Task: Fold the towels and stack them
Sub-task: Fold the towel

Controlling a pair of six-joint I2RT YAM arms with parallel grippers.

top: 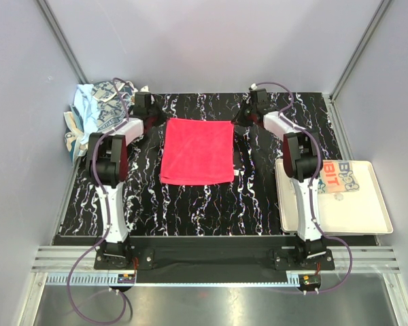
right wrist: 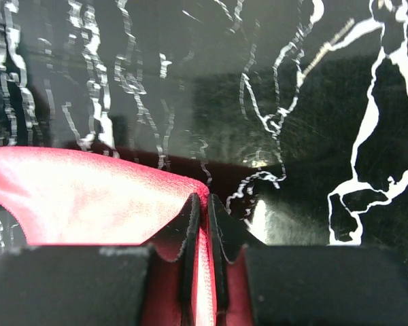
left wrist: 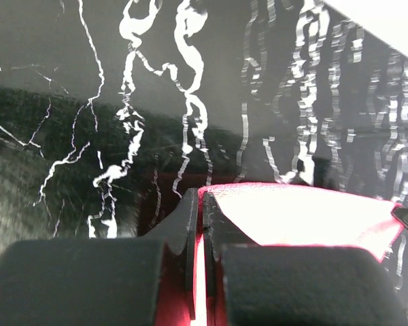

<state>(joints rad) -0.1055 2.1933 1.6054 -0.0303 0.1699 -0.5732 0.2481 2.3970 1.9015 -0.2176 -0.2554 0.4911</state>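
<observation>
Pink-red towel (top: 197,151) spread flat at the middle of the desk (top: 190,207). Its two far corners are pinched: one by the left jaws, pressed together on the cloth, the other by the right jaws, likewise closed on it. A lettered cream towel (top: 336,175), apparently folded, is seen on the tray (top: 340,221) at the right. A heap of unfolded towels (top: 95,109) is seen at the desk's far left corner. The task is judged early: one towel is put away, the pink-red one is gripped for folding, and the heap is yet to be folded and stacked
</observation>
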